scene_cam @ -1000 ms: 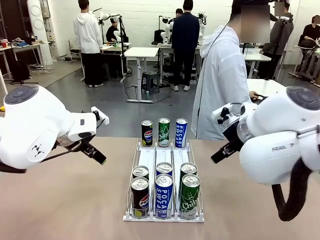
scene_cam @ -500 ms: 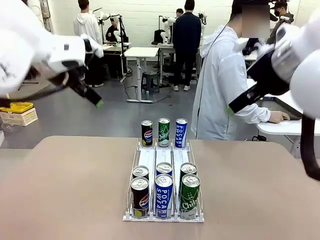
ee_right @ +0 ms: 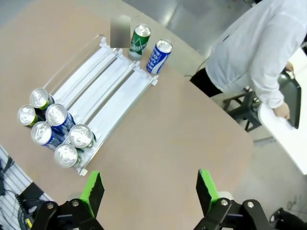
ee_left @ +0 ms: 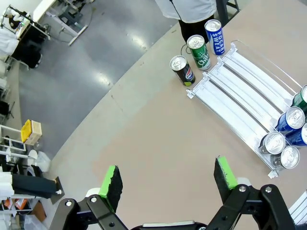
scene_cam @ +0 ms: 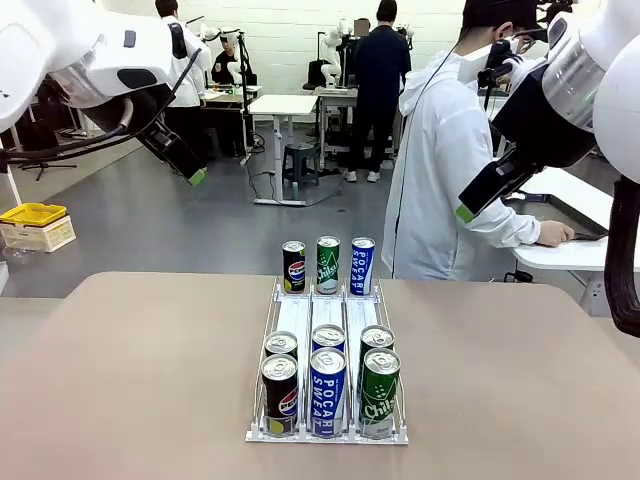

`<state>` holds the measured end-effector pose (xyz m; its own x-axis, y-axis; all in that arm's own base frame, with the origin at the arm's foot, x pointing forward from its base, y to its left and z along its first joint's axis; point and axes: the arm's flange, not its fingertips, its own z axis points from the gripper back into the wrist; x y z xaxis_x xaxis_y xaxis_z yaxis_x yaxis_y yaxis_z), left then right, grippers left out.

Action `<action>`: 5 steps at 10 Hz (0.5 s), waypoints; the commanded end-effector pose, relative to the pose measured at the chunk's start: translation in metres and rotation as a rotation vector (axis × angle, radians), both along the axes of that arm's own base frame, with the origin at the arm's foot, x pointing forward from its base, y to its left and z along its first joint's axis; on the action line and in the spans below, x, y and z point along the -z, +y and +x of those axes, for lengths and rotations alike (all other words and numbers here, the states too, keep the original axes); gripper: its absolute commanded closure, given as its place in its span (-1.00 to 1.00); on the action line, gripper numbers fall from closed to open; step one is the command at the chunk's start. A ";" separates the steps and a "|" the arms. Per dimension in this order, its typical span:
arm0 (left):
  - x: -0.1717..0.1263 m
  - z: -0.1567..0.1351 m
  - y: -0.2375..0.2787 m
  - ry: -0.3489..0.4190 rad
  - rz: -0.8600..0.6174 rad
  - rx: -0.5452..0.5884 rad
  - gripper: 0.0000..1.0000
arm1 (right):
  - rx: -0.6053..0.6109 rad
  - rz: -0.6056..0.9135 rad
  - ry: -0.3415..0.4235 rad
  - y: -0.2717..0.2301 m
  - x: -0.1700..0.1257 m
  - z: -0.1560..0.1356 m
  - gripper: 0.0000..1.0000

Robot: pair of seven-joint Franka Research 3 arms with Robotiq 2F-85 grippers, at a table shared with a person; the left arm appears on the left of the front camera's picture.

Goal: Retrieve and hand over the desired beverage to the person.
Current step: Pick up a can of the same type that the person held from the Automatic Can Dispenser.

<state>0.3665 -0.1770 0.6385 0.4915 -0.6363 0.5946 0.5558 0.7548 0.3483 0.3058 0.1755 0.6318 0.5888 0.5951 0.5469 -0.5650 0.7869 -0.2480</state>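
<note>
L arm (scene_cam: 95,50), R arm (scene_cam: 612,70) risen, jaws wide, empty

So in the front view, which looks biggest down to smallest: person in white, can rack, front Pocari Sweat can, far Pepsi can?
person in white
can rack
front Pocari Sweat can
far Pepsi can, though it may look smaller only because it stands farther off

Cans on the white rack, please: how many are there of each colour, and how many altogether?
Black Pepsi cans: 2
Blue Pocari Sweat cans: 2
Green cans: 2
Total: 6
</note>
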 end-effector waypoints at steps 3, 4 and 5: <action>-0.008 0.011 0.047 0.414 -0.347 0.169 -1.00 | -0.143 0.194 0.204 -0.054 0.004 -0.002 -1.00; -0.021 0.013 0.076 0.481 -0.441 0.186 -1.00 | -0.179 0.267 0.244 -0.082 0.000 -0.007 -1.00; -0.026 0.010 0.103 0.485 -0.505 0.158 -1.00 | -0.187 0.319 0.269 -0.112 -0.003 -0.014 -1.00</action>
<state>0.3752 -0.1082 0.6436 0.5929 -0.4860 0.6421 0.7379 0.6473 -0.1914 0.3037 0.0943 0.6301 0.6074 0.5466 0.5765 -0.7102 0.6988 0.0857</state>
